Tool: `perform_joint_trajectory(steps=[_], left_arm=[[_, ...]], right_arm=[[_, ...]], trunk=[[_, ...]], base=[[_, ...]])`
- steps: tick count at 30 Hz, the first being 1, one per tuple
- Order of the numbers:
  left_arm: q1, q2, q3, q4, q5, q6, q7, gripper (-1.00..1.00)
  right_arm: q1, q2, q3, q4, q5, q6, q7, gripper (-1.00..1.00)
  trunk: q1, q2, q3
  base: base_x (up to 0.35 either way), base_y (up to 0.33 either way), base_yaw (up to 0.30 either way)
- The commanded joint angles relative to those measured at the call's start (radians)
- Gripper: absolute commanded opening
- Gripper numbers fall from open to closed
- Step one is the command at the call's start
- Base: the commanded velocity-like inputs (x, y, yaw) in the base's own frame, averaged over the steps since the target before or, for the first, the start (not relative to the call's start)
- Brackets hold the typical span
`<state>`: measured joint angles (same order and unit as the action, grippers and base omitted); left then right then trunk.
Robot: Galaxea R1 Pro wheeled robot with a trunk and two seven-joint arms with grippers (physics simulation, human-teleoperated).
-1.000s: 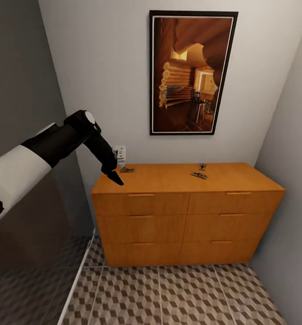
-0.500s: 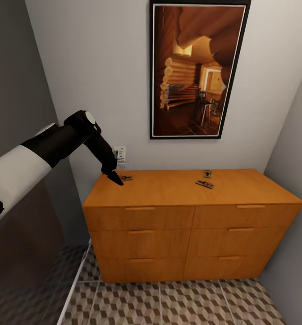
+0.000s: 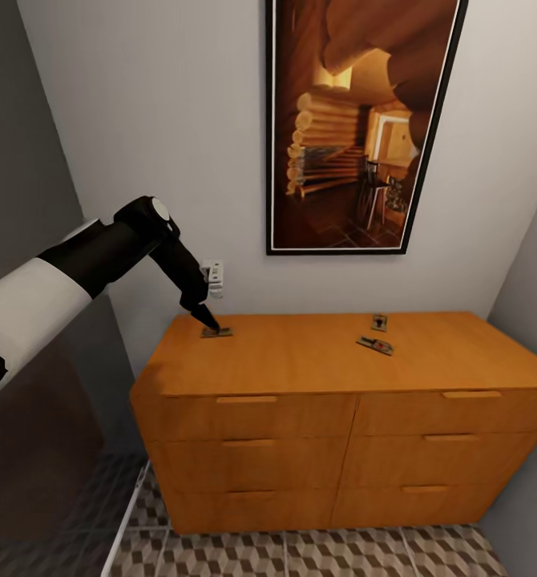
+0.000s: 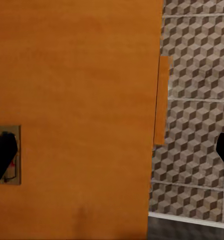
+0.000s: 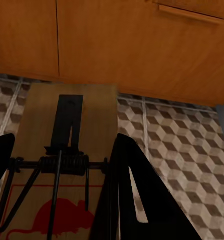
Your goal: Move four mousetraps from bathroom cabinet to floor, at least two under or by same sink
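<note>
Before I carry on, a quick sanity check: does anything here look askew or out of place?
Nothing looks damaged or spilled. Three mousetraps lie flat on the cabinet, at differing angles. The right tool holds a fourth mousetrap; the left tool is open above one.

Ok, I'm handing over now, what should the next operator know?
Left gripper: open over the low orange-brown wooden cabinet top, one finger beside a small flat brown wooden mousetrap.
Right gripper: shut on a second mousetrap above the cube-patterned tile floor.
Two more mousetraps lie toward the cabinet top's right.
Done: none set down yet. Left: all four to the floor, two by the sink.
</note>
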<state>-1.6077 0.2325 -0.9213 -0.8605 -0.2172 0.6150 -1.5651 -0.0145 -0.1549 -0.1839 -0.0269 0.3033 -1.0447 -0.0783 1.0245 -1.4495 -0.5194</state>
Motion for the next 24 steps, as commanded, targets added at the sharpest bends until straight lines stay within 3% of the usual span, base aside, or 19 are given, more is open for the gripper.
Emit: perform_joint_trajectory(steps=[1,13,24], left_arm=[[-0.001,0.001,-0.002,-0.002,-0.005,0.01,-0.006,1.0],[-0.001,0.006,-0.005,0.004,-0.005,0.009,-0.006,1.0],[-0.001,0.013,-0.005,0.078,-0.005,0.008,-0.006,1.0]], right_arm=[[-0.001,0.0,-0.003,0.001,0.008,-0.003,-0.005,-1.0],[-0.001,0.0,-0.003,0.001,0.008,-0.003,-0.005,-1.0],[-0.001,0.0,-0.004,0.001,0.008,-0.003,-0.005,-1.0]], trunk=[[0.0,-0.001,-0.001],[0.0,-0.001,-0.001],[0.0,-0.001,-0.001]], base=[[0.271,0.0,0.0],[0.239,0.0,0.0],[0.051,0.0,0.0]])
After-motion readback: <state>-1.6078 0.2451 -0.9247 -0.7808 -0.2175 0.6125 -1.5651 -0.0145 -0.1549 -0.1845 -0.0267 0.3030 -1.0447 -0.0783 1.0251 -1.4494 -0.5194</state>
